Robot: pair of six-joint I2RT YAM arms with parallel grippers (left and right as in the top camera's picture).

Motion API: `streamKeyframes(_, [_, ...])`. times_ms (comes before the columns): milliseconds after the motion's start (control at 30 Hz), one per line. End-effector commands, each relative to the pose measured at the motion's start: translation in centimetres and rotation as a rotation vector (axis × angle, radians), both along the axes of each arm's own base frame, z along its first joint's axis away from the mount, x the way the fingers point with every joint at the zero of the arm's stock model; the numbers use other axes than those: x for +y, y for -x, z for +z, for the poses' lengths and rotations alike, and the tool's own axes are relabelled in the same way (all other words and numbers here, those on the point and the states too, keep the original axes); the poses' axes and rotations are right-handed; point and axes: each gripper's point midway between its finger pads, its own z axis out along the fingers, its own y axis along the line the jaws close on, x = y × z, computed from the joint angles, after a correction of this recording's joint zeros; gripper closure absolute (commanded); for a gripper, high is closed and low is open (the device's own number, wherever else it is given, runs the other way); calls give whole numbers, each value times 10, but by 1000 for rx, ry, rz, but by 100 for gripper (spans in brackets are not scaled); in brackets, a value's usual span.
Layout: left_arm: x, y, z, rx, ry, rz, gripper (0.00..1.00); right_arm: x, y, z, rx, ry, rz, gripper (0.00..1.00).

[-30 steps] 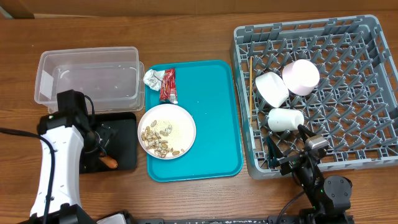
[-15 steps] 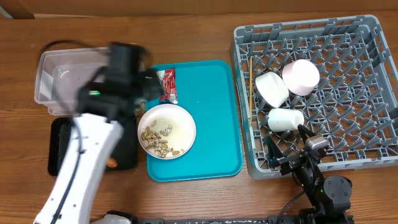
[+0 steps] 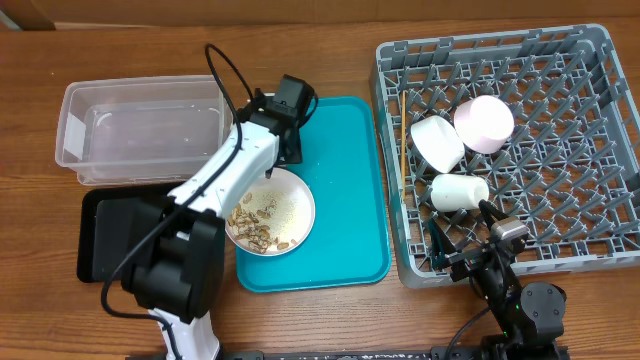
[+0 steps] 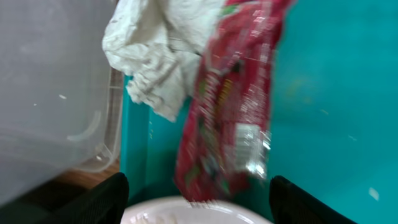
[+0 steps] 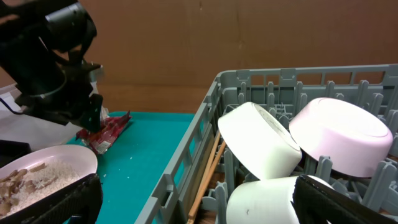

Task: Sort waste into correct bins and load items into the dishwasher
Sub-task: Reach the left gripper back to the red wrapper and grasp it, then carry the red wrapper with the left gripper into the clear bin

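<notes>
My left gripper (image 3: 287, 150) is open and empty, low over the far left corner of the teal tray, and hides the wrappers in the overhead view. In the left wrist view its fingers (image 4: 199, 200) straddle the red snack wrapper (image 4: 230, 106), with the crumpled silvery-white wrapper (image 4: 158, 56) beside it. The white plate (image 3: 290, 205) holds nut shells and rice. The clear tub (image 3: 140, 130) and the black tray (image 3: 100, 235) lie left. The grey dish rack (image 3: 560, 80) holds a white bowl (image 3: 437, 142), a pink bowl (image 3: 484, 123), a white cup (image 3: 460, 191) and chopsticks (image 3: 403, 160). My right gripper (image 3: 455, 240) is open at the rack's front edge. The sausage piece is hidden.
The teal serving tray (image 3: 345, 190) lies between the bins and the rack, with the plate at its front left. My left arm crosses over the black tray and the plate's left edge. In the right wrist view the rack's wall (image 5: 186, 149) stands between the fingers.
My left arm has swung from the black tray up and right to the teal tray's far left corner, over the wrappers. My right arm has not moved.
</notes>
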Motion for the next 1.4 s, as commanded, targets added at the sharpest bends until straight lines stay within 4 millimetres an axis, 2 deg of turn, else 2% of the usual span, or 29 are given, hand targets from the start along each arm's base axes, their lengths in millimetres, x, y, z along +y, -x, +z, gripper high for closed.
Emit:
streamKeyframes(0, [9,-6,-14,11,5,49,28,-1,0,1,-13,1,-2,0])
streamKeyframes(67, [6,-9,-22,16,34,42,29,-1,0,1,-13,1,-2,0])
streamKeyframes(133, [-2,-13,-25,17,67,10,40,-1,0,1,-13,1,-2,0])
streamKeyframes(167, [-7,-14,-25,17,89,-12,50,-1,0,1,-13,1,-2,0])
streamKeyframes(267, [-24,-16,-22,23,165,-58,91,-1,0,1,-13,1,-2,0])
streamKeyframes(300, [-29,-15,-20,32,194,-68,96,-1,0,1,-13,1,-2,0])
streamKeyframes(400, [-34,-14,-5,46,210,-77,96,-1,0,1,-13,1,-2,0])
streamKeyframes(500, [-34,-18,28,31,206,-70,96,-1,0,1,-13,1,-2,0])
streamKeyframes(600, [-22,-21,79,-22,183,-15,96,-1,0,1,-13,1,-2,0])
streamKeyframes(633, [-16,-18,109,-55,176,11,96,-1,0,1,-13,1,-2,0])
streamKeyframes(667, [-13,-16,122,-67,175,16,96,-1,0,1,-13,1,-2,0])
streamKeyframes(733, [-4,1,159,-83,185,36,96,-1,0,1,-13,1,-2,0])
streamKeyframes(800, [10,29,180,-56,191,97,96,-1,0,1,-13,1,-2,0])
streamKeyframes(933, [63,91,201,-1,96,338,96,-1,0,2,-14,1,-2,0])
streamKeyframes(1000, [88,114,205,14,46,419,96,-1,0,1,-13,1,-2,0])
streamKeyframes(1033, [94,121,203,26,44,418,96,-1,0,1,-13,1,-2,0])
streamKeyframes(1133, [121,149,192,57,26,522,96,-1,0,1,-13,1,-2,0])
streamKeyframes(1233, [146,171,168,87,27,634,96,-1,0,1,-13,1,-2,0])
streamKeyframes(1367, [163,190,125,139,91,744,96,-1,0,1,-13,1,-2,0])
